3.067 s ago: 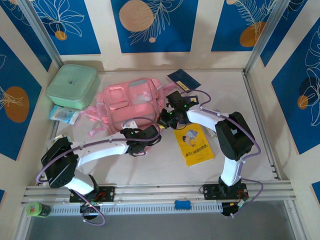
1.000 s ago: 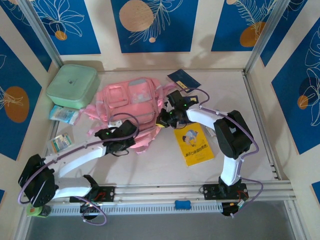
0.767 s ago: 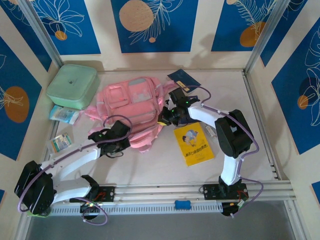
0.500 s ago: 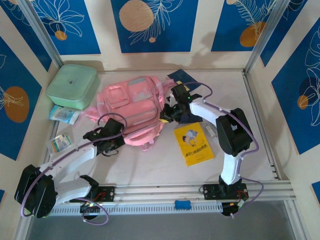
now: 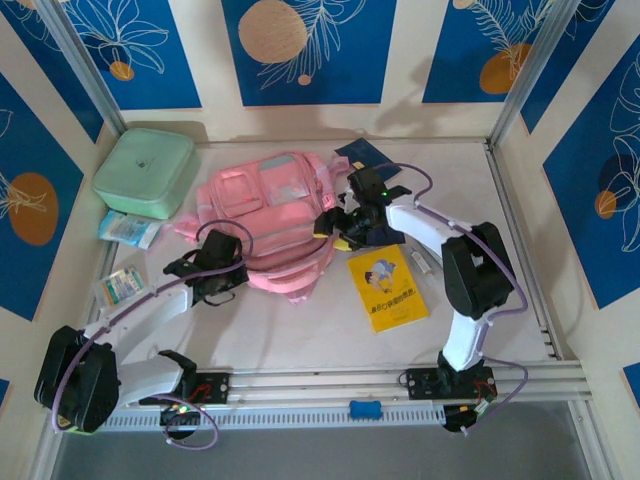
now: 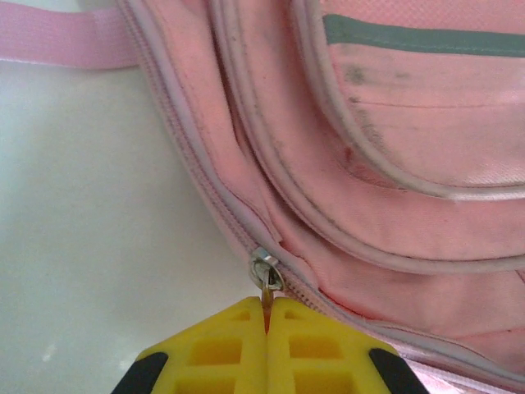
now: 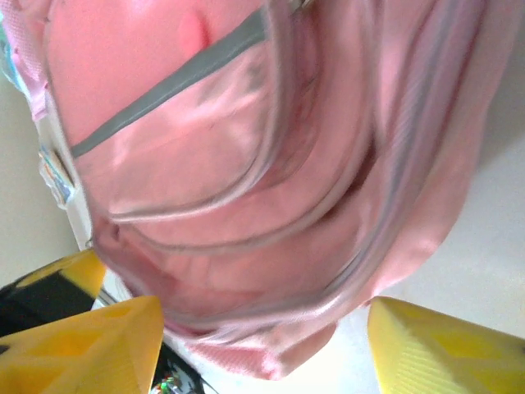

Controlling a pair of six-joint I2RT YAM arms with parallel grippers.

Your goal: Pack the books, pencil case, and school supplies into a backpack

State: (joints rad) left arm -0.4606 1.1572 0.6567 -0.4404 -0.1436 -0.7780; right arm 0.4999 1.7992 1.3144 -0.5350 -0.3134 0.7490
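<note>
The pink backpack (image 5: 265, 215) lies flat in the middle of the table. My left gripper (image 5: 228, 268) is at its near left edge, shut on the metal zipper pull (image 6: 267, 275), which sits on the zipper track right at the yellow fingertips (image 6: 238, 336). My right gripper (image 5: 333, 228) is open at the backpack's right side, and a pink corner (image 7: 271, 345) lies loose between its wide-apart fingers (image 7: 90, 345). The yellow book (image 5: 388, 288) lies right of the backpack. A navy book (image 5: 360, 152) pokes out behind the right arm.
A mint-green box (image 5: 145, 172) stands at the back left, with two small packets (image 5: 128, 229) (image 5: 120, 285) along the left edge. A small white item (image 5: 421, 262) lies beside the yellow book. Metal rails border the table on the left, right and near sides.
My right gripper has opened and let go of the backpack's edge. My left gripper has moved left along the backpack's edge with the zipper pull.
</note>
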